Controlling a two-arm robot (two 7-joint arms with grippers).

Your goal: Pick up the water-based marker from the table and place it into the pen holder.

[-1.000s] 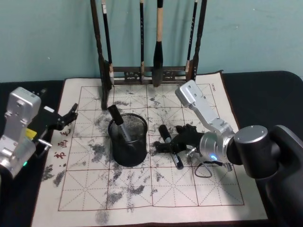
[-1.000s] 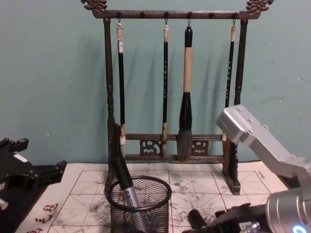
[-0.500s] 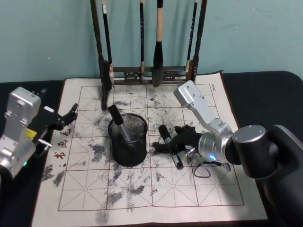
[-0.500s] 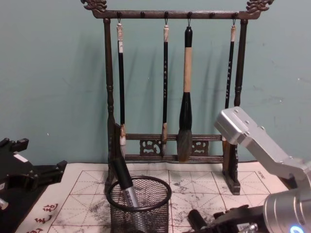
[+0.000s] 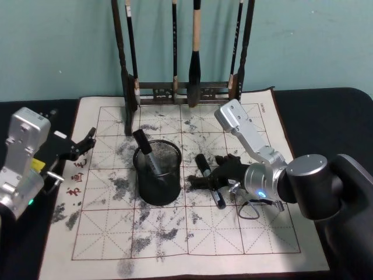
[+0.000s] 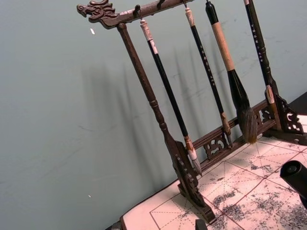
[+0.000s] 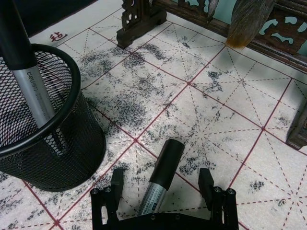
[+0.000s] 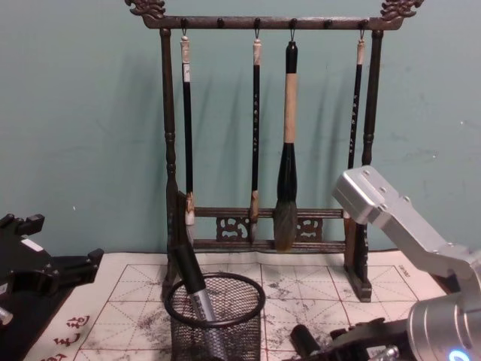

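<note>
Black mesh pen holder [image 5: 157,172]: upright just beside marker [image 7: 165,160], mouth open for dropping in.
Marker: flat on mat [image 5: 116,233], straddled for grasping.
Right gripper [image 7: 161,176]: fingers [image 7: 116,178] spread wide, nothing gripped.
Left gripper [image 5: 78,149]: parked at left.

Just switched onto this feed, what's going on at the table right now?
The right gripper is down on the calligraphy mat, its open fingers straddling a marker that lies flat to the right of the pen holder. It has not closed on the marker yet. Another marker already stands in the holder. The left gripper is parked by the mat's left edge.
</note>
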